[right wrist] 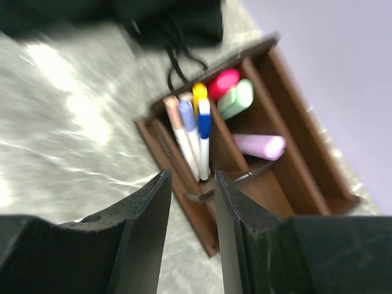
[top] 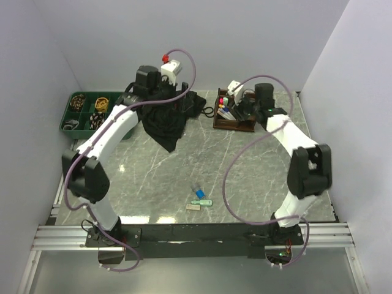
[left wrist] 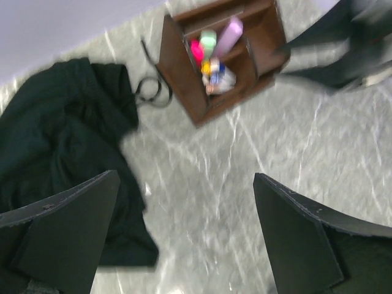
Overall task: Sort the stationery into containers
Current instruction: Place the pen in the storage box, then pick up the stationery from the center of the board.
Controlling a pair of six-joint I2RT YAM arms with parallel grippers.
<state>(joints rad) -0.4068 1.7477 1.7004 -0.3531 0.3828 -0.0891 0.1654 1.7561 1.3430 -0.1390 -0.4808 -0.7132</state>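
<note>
The brown wooden organiser (top: 233,118) stands at the back right. It holds white pens with blue and yellow caps (right wrist: 195,131), a pink marker (right wrist: 223,82), a green highlighter (right wrist: 236,98) and a lilac highlighter (right wrist: 260,146). My right gripper (right wrist: 193,179) hovers just above the organiser's near end, jaws a little apart with nothing between them. My left gripper (left wrist: 187,211) is wide open and empty above the marble beside the black cloth (left wrist: 61,141). A blue-capped piece (top: 197,193), a green highlighter (top: 201,202) and a grey eraser (top: 193,207) lie on the table's near middle.
The green tray (top: 92,112) with several filled compartments sits at the back left. The black cloth (top: 168,119) with a cord lies between tray and organiser. White walls close in the back and both sides. The organiser also shows in the left wrist view (left wrist: 184,79).
</note>
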